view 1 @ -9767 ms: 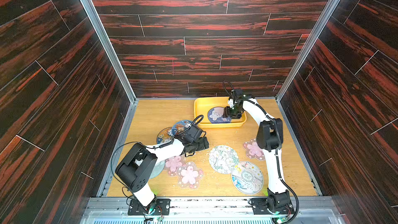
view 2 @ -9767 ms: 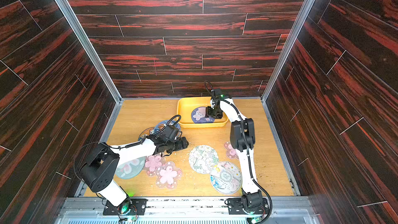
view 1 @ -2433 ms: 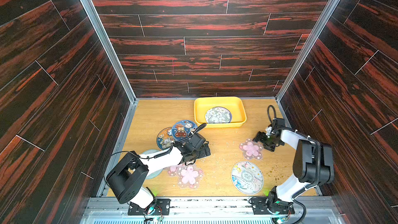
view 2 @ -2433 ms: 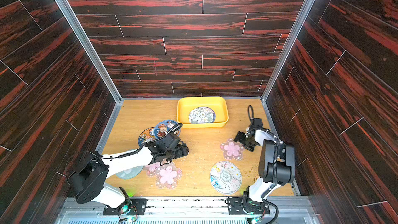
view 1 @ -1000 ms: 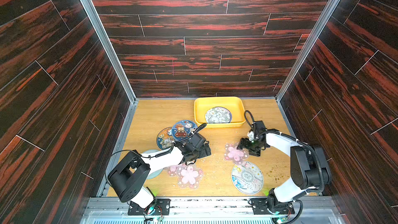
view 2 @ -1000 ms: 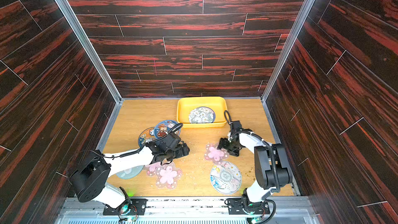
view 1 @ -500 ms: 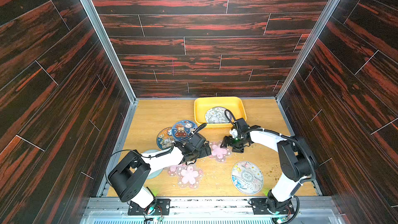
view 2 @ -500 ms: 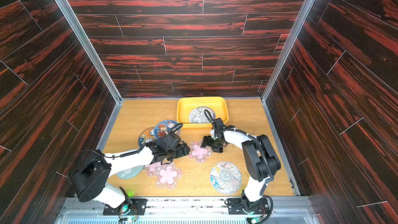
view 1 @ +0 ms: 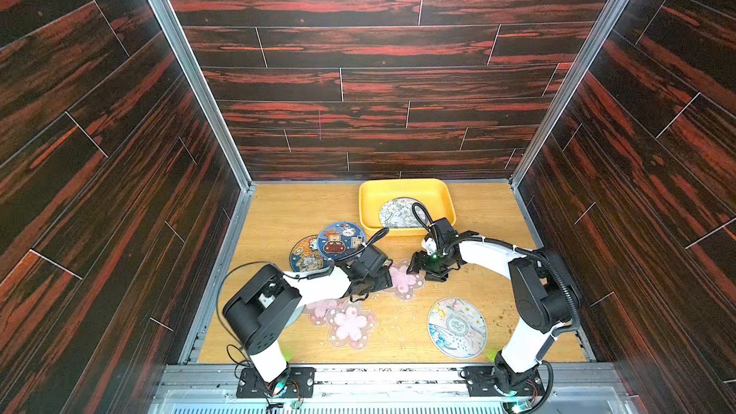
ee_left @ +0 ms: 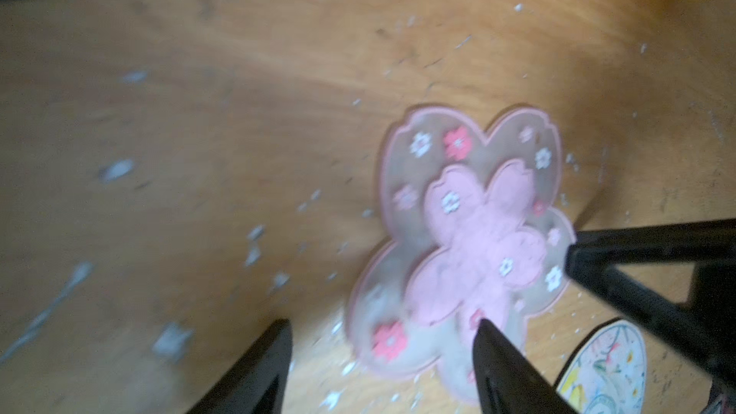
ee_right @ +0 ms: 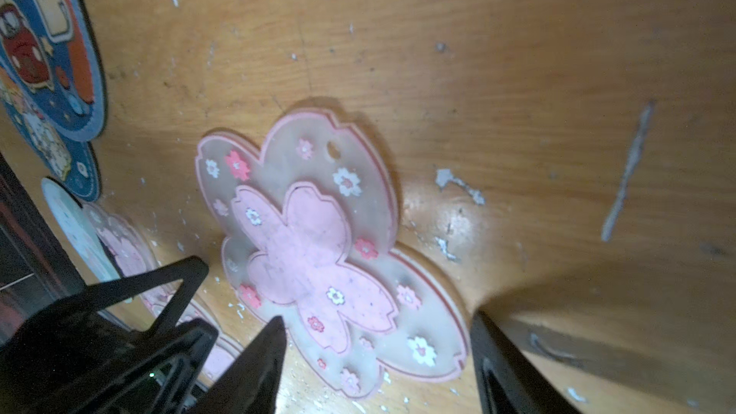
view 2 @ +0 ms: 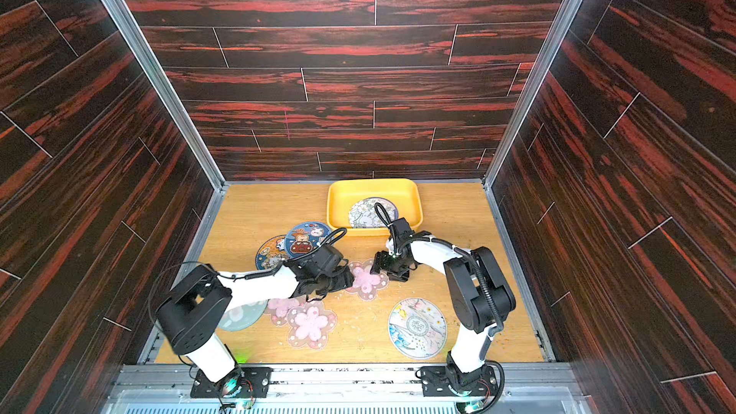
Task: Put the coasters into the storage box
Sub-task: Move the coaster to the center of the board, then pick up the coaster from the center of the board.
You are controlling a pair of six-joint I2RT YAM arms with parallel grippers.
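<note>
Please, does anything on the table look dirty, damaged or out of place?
Yes. Small white flakes and a pale streak litter the wooden table around the pink blossom coaster. They look like debris, not part of any coaster.

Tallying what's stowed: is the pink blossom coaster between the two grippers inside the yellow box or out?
Out. The pink blossom coaster lies flat on the wooden table, short of the storage box.

The storage box is plain yellow. The blossom coaster is translucent pink with small white and red flowers. Two round coasters carry blue cartoon-animal prints. The counter shows light wood grain.
</note>
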